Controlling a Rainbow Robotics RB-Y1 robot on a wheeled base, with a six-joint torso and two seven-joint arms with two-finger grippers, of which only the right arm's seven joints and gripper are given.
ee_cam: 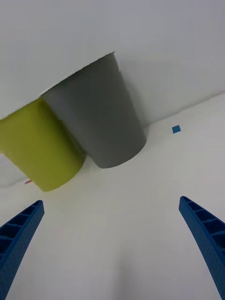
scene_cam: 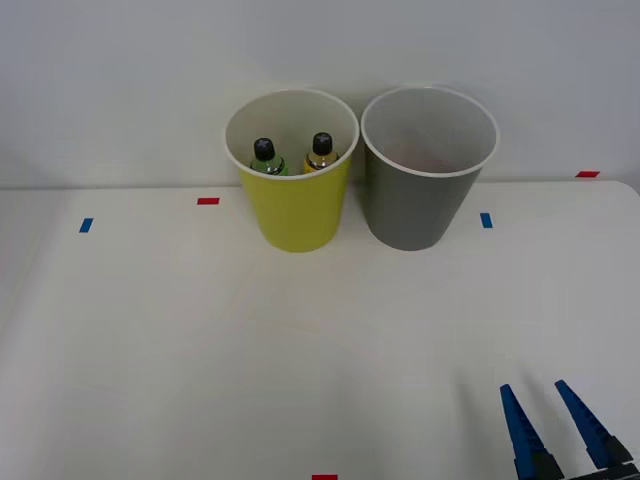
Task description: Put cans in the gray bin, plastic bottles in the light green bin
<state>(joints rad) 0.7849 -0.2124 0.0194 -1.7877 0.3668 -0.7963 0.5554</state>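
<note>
The light green bin [scene_cam: 295, 205] [ee_cam: 40, 150] stands at the back of the table. Inside it stand the two plastic bottles, a green one [scene_cam: 266, 157] and a yellow one [scene_cam: 320, 153], both with black caps. Beside it on the right is the gray bin [scene_cam: 418, 195] [ee_cam: 101, 119]; a faint reddish shape lies inside, and I cannot tell what it is. No can is visible on the table. My right gripper [scene_cam: 548, 412] [ee_cam: 112, 253] hangs open near the table's front right, well short of both bins, with nothing between its blue fingers.
Small tape marks dot the white table [scene_cam: 200, 350]: blue ones [scene_cam: 86, 225] [scene_cam: 486, 220] [ee_cam: 176, 129] and red ones [scene_cam: 208, 201] [scene_cam: 587, 174] [scene_cam: 324, 477]. A white wall rises right behind the bins.
</note>
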